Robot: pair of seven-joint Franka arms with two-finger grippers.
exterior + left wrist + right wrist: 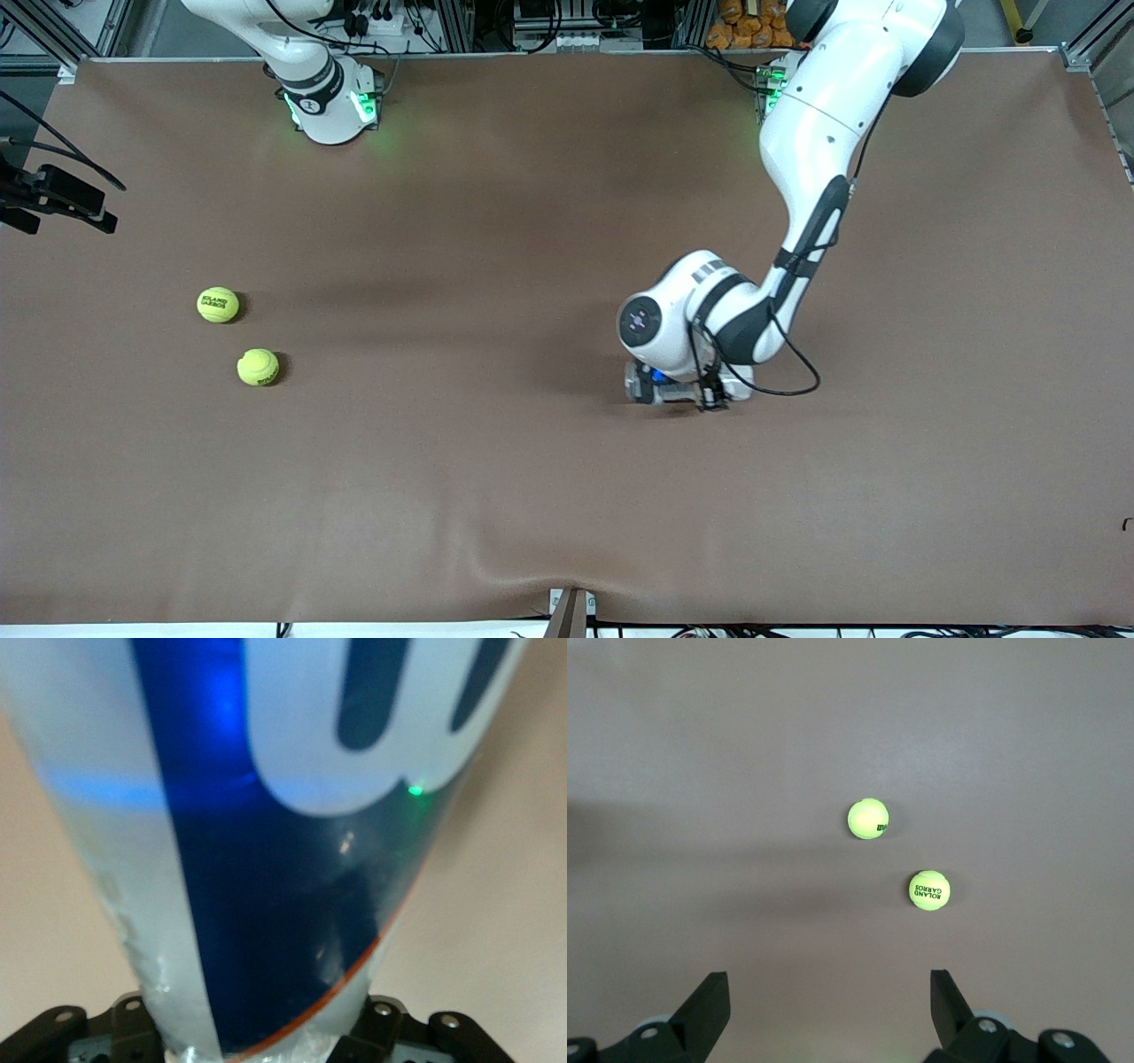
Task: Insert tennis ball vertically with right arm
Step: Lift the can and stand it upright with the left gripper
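Note:
Two yellow-green tennis balls lie on the brown table toward the right arm's end. One printed ball (218,305) lies farther from the front camera, the other ball (258,367) nearer. Both show in the right wrist view, the printed ball (929,890) and the other ball (868,819). My right gripper (826,979) is open and empty, high over the table with both balls below it; in the front view it shows at the left edge, and its arm's base (319,97) at the top. My left gripper (678,390) is low at mid-table, shut on a clear tube with a blue label (266,859), mostly hidden under the wrist (642,383).
My black right gripper (53,199) sticks in over the table edge at the right arm's end. The brown mat has a wrinkle (532,549) near the front edge, above a clamp (571,611).

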